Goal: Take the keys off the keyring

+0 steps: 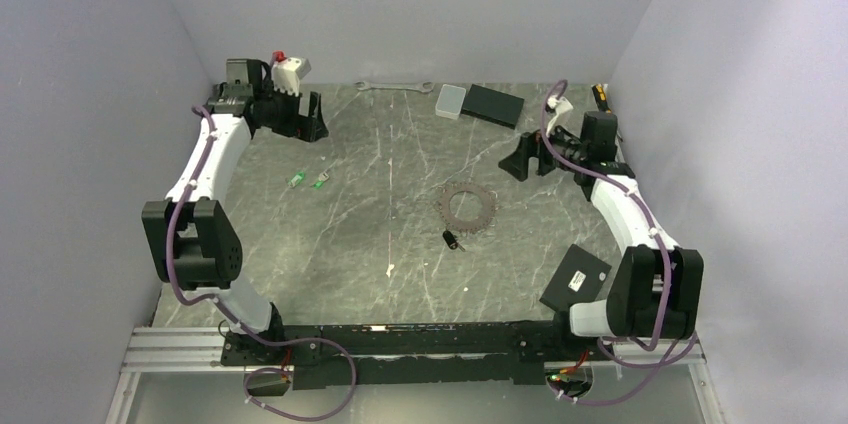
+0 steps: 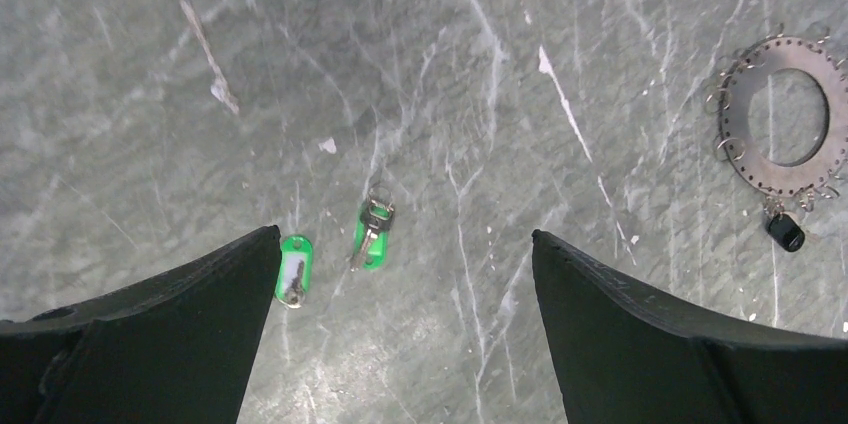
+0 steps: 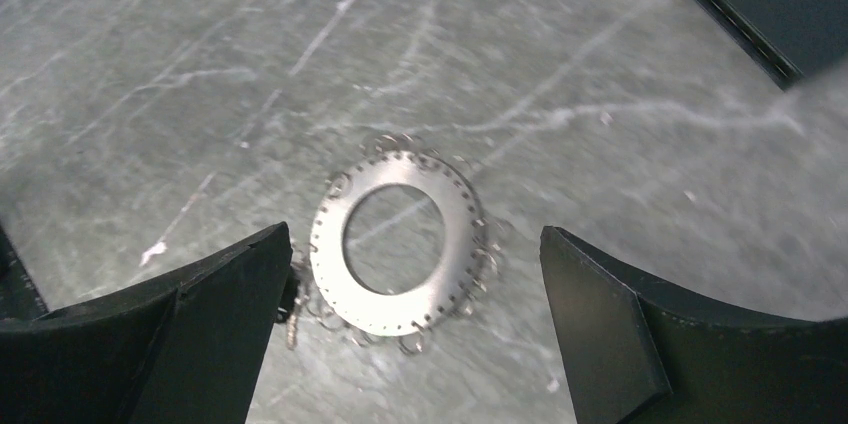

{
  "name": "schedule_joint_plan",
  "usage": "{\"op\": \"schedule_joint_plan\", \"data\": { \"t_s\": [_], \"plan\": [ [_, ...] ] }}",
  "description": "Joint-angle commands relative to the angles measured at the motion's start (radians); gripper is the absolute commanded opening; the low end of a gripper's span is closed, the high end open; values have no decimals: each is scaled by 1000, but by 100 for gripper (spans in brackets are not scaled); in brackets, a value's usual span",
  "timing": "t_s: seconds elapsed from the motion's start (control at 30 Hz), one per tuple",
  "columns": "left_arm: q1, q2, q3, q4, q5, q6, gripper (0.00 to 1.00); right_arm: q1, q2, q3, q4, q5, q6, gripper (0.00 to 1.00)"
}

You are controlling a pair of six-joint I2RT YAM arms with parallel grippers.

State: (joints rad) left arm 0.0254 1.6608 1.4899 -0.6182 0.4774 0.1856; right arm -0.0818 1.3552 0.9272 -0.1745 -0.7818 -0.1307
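The keyring (image 1: 444, 206) is a flat grey metal ring with holes and small wire loops round its rim, lying mid-table. The black-headed key (image 1: 453, 240) lies at its near edge, seemingly linked to it by a short chain. Two green-headed keys (image 1: 296, 180) (image 1: 321, 180) lie loose to the left, apart from the ring. My left gripper (image 1: 310, 124) is open above them; its wrist view shows the keys (image 2: 293, 270) (image 2: 372, 234), the ring (image 2: 742, 119) and the black key (image 2: 787, 232). My right gripper (image 1: 520, 159) is open and empty, with the ring (image 3: 326, 244) between its fingers, lower down.
A silver wrench (image 1: 395, 86), a grey box (image 1: 451, 101) and a black box (image 1: 492, 104) lie at the back. A black card (image 1: 576, 277) lies near the right arm's base. Walls close in on the left, right and back.
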Motion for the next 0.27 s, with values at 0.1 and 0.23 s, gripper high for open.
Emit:
{"op": "schedule_joint_plan", "data": {
  "t_s": [0.1, 0.23],
  "plan": [
    [-1, 43, -105, 94, -52, -97, 100, -101, 7, -79, 36, -44, -17, 100],
    [-1, 50, -118, 113, -47, -116, 100, -105, 20, -88, 49, -28, -26, 100]
  ]
}}
